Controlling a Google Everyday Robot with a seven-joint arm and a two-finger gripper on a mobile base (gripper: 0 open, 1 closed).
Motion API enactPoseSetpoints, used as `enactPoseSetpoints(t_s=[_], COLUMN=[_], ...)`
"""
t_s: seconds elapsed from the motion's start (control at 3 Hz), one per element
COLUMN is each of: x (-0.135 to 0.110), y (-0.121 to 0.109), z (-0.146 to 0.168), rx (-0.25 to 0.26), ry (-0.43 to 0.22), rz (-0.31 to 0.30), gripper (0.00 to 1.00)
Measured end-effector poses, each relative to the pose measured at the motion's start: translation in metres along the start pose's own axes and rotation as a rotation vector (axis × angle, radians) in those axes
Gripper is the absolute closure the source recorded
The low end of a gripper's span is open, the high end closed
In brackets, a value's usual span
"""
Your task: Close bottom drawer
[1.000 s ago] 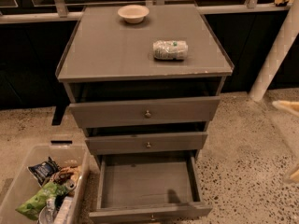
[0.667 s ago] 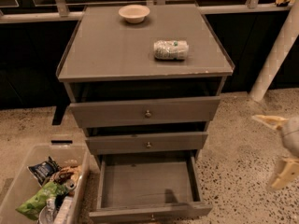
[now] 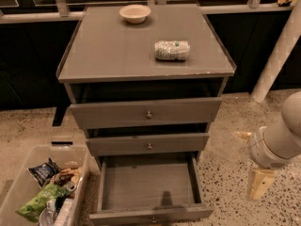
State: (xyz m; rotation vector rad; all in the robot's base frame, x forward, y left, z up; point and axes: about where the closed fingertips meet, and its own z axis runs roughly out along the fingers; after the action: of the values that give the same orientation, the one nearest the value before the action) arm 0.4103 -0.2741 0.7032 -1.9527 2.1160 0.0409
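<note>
Gripper advanced, seemingly right of bottom drawer (open).

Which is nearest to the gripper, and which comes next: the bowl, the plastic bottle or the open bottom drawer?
Measured from the gripper, low on the right:
1. The bottom drawer, open, low beside it.
2. The plastic bottle, on the cabinet top, front right.
3. The bowl, at the top's back.

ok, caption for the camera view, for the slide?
Bottom drawer pulled well out of the grey cabinet; gripper off to its right, not touching it.
</note>
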Motion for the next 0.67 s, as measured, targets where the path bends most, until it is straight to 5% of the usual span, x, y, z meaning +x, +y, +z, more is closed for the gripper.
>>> enactPoseSetpoints(t_s=[0.33, 0.67], x=[0.000, 0.028], y=[0.000, 0.016], z=[0.000, 0.021], rx=[0.000, -0.041], ry=[0.000, -0.039], rz=[0.000, 0.054], gripper=[0.00, 0.00])
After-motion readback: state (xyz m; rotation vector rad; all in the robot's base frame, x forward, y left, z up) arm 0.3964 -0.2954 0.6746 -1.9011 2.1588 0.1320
